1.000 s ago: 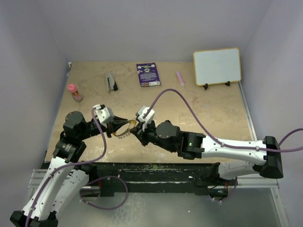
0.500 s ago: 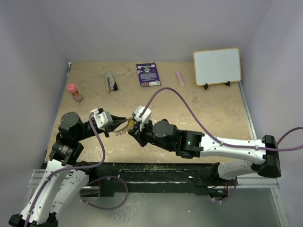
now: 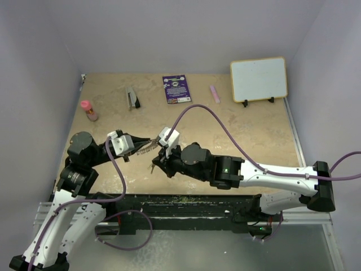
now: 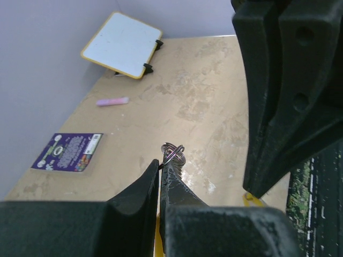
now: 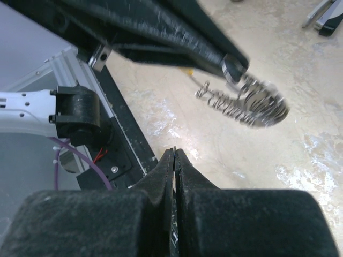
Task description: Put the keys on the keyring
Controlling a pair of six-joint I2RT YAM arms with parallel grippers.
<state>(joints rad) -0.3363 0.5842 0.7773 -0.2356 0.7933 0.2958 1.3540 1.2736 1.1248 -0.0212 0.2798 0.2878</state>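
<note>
Mid-frame in the overhead view, the left gripper (image 3: 144,141) reaches rightward above the tan tabletop (image 3: 254,135), its fingers pressed together and clamped on the keyring (image 3: 150,145), which hangs clear of the surface at their tips. The left wrist camera shows the ring (image 4: 172,153) as a small wire loop pinched at the very point of the dark fingers (image 4: 140,188). From the right wrist camera it reads as a coiled, beaded silvery loop (image 5: 252,103) in the upper right of the frame. The right gripper (image 3: 156,164) sits just below and to the right of the ring, apart from it, its fingers (image 5: 161,179) closed flat against each other; whether they pinch anything cannot be told. A yellow-orange sliver (image 4: 252,199) shows just under the right gripper's tip in the left wrist view, too little of it to tell whether it is a key. Along the far edge of the table lie a pink-capped bottle (image 3: 88,110), a grey-and-black tool (image 3: 133,97), a purple card (image 3: 176,88), a pink stick (image 3: 215,94) and a yellow-framed whiteboard (image 3: 258,79).
</note>
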